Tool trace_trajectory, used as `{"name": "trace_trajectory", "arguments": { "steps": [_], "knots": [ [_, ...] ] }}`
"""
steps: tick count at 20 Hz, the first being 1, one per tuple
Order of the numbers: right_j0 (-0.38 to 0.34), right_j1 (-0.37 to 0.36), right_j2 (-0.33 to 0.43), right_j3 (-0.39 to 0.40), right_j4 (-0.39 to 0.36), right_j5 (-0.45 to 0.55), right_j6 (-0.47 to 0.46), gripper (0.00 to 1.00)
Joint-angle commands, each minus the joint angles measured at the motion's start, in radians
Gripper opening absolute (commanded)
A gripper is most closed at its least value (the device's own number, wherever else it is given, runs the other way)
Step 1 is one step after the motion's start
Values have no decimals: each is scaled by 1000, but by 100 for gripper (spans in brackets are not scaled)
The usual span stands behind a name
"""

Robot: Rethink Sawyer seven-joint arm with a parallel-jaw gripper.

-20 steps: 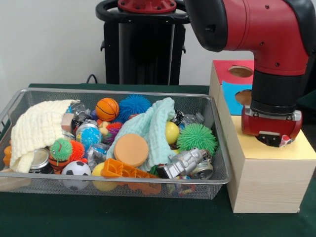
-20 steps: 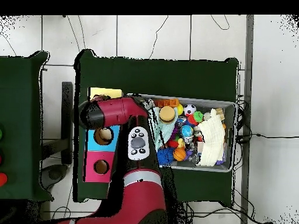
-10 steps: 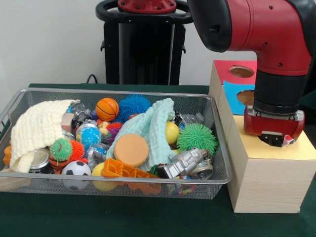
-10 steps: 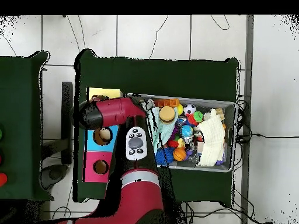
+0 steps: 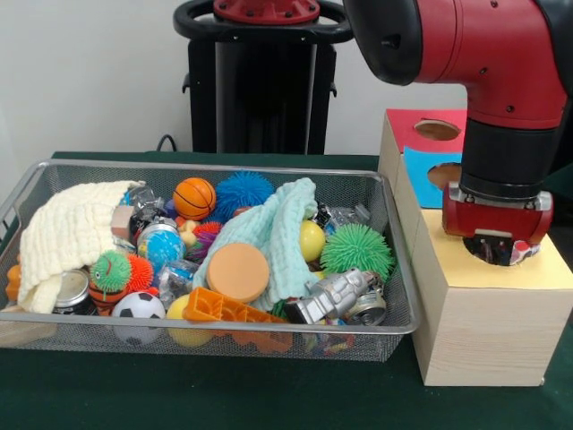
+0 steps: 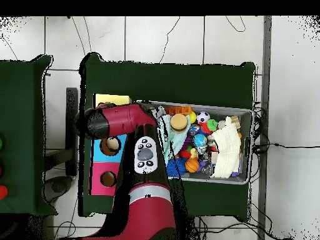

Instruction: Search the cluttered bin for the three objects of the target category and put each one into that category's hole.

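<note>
My gripper (image 5: 498, 253) hangs low over the yellow top (image 5: 551, 269) of the pale wooden box, right at its surface. It covers part of the hole. A small scrap of white dotted material (image 5: 522, 253) shows at the gripper's lower right edge. The wire mesh bin (image 5: 206, 167) stands to the left of the box, full of balls, cloths and toys. No other dotted white piece shows in it. In the overhead view the arm (image 6: 115, 120) hides the gripper, beside a strip of the yellow top (image 6: 112, 99) and the bin (image 6: 247, 112).
Behind the yellow top are the blue top with its hole (image 5: 443, 175) and the red top with its hole (image 5: 436, 129). A cream cloth (image 5: 67, 233) and a pale green cloth (image 5: 273, 228) lie over the clutter. The black pedestal (image 5: 260, 81) stands behind the bin.
The gripper has shifted slightly up in the front view, staying over the yellow top. More of the dotted white scrap shows. The bin's contents have not moved.
</note>
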Motion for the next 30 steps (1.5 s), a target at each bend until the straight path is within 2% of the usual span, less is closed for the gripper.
{"name": "trace_trajectory", "arguments": {
  "steps": [1,13,24,30],
  "knots": [
    [-57,-102,5,104,-20,217,-55,100],
    [-71,-138,11,82,-34,286,-58,100],
    [-82,-224,27,102,7,365,-50,100],
    [-91,-262,60,79,37,439,-52,100]
  ]
}}
